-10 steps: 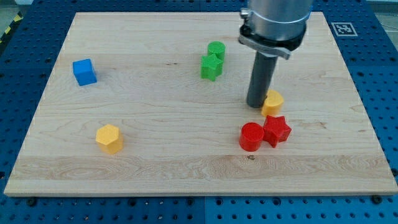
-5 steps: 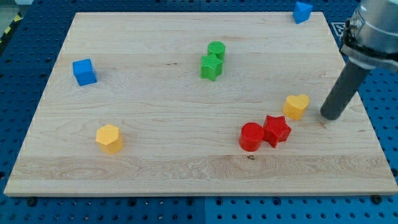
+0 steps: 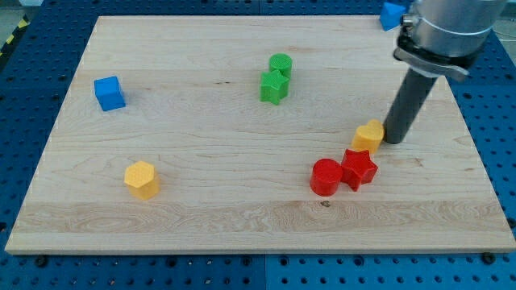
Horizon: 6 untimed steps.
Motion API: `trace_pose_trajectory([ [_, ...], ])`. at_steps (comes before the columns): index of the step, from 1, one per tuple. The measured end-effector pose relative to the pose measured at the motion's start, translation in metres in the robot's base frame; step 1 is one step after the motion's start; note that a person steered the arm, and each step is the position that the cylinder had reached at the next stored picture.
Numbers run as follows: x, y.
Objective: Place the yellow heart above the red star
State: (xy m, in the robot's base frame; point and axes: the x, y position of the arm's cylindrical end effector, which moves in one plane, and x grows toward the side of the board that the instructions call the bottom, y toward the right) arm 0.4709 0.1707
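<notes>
Camera view: my tip (image 3: 394, 140) rests against the right side of the small yellow heart block (image 3: 370, 135), placed to nudge it leftward; it grasps nothing. The heart sits just above the red star block (image 3: 359, 168), right of centre. The rod hides part of a blue block (image 3: 392, 14) at the upper right.

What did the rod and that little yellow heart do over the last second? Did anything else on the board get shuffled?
My tip swung from the yellow heart's left side round to its right and now touches it there. The heart first slid toward the view's right, then back left, ending just above the red star. The red cylinder, green blocks, blue cube and yellow hexagon stayed put.
</notes>
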Motion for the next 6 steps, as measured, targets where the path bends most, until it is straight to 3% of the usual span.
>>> trace_pose_trajectory([
  [2,-0.031,0.009],
  [3,-0.031,-0.031],
  [6,-0.011,-0.043],
])
